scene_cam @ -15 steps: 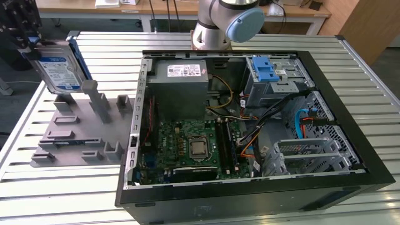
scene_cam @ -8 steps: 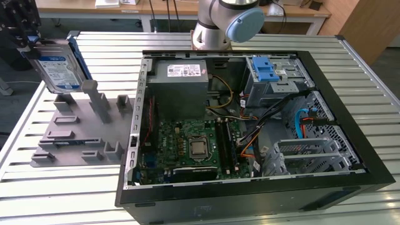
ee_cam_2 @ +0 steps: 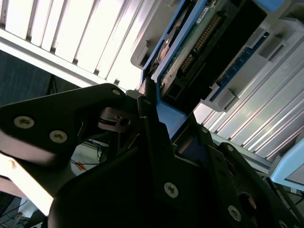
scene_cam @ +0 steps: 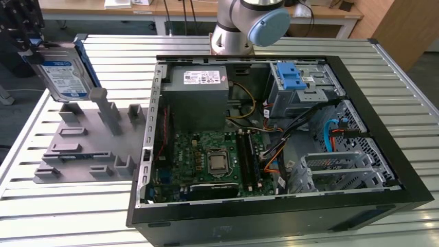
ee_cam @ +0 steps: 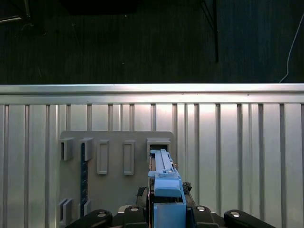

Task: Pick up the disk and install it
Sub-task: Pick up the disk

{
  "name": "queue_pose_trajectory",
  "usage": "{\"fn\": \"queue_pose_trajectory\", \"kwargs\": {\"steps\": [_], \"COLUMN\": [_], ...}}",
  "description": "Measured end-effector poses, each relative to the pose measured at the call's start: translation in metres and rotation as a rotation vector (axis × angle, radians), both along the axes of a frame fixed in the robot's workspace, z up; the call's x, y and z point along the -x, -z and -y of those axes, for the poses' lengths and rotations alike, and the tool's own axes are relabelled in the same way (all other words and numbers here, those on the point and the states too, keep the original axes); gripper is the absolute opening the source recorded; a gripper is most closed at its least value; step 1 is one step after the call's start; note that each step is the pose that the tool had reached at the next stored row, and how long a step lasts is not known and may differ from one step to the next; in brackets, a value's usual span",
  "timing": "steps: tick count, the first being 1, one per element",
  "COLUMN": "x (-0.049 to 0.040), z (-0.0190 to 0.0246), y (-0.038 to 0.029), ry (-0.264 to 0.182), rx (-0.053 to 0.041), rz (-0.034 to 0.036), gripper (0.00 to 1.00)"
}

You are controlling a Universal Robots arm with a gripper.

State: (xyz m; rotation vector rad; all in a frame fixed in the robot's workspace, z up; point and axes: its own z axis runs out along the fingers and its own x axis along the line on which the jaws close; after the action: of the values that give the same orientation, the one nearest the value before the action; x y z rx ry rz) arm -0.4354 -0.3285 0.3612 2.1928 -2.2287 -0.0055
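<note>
Tool [ee_cam: 164,199] is clamped on the disk [scene_cam: 65,77], which hangs upright over the rack [scene_cam: 86,139] at the exterior view's left; the narrow edge grip could let it pivot or slip.

We count: one disk [scene_cam: 65,77], one gripper [ee_cam: 167,202], one robot arm [scene_cam: 243,25], one grey slotted holder [scene_cam: 75,149], one open computer case [scene_cam: 274,221], one power supply [scene_cam: 199,90], one motherboard [scene_cam: 205,149], one drive cage [scene_cam: 302,85], one worktop [scene_cam: 69,216].
</note>
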Motion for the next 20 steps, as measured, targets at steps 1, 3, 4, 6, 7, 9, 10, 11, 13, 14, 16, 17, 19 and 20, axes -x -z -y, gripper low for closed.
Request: {"fn": "queue_pose_trajectory", "kwargs": {"steps": [1, 3, 4, 6, 7, 9, 10, 11, 13, 14, 16, 17, 19, 20], "x": [0.0000, 0.0000, 0.0000, 0.0000, 0.0000, 0.0000, 0.0000, 0.0000, 0.0000, 0.0000, 0.0000, 0.0000, 0.0000, 0.0000], "z": [0.0000, 0.0000, 0.0000, 0.0000, 0.0000, 0.0000, 0.0000, 0.0000, 0.0000, 0.0000, 0.0000, 0.0000, 0.0000, 0.0000], "y": [-0.0002, -0.0007, -0.0010, -0.0017, -0.0020, -0.0027, -0.0030, -0.0032, -0.0036, -0.0038, -0.0041, -0.0043, -0.0049, -0.0053], "ry": [0.000, 0.000, 0.000, 0.000, 0.000, 0.000, 0.000, 0.000, 0.000, 0.000, 0.000, 0.000, 0.000, 0.000], "rx": [0.0000, 0.0000, 0.0000, 0.0001, 0.0000, 0.0000, 0.0000, 0.0000, 0.0000, 0.0000, 0.0000, 0.0000, 0.0001, 0.0000], "rz": [0.0000, 0.0000, -0.0001, -0.0001, 0.0000, 0.0000, 0.0000, 0.0001, 0.0001, 0.0000, -0.0001, 0.0000, -0.0001, -0.0001], "gripper": [0.36, 0.36, 0.36, 0.36, 0.36, 0.36, 0.36, 0.36, 0.36, 0.36, 0.36, 0.36, 0.36, 0.36]}}
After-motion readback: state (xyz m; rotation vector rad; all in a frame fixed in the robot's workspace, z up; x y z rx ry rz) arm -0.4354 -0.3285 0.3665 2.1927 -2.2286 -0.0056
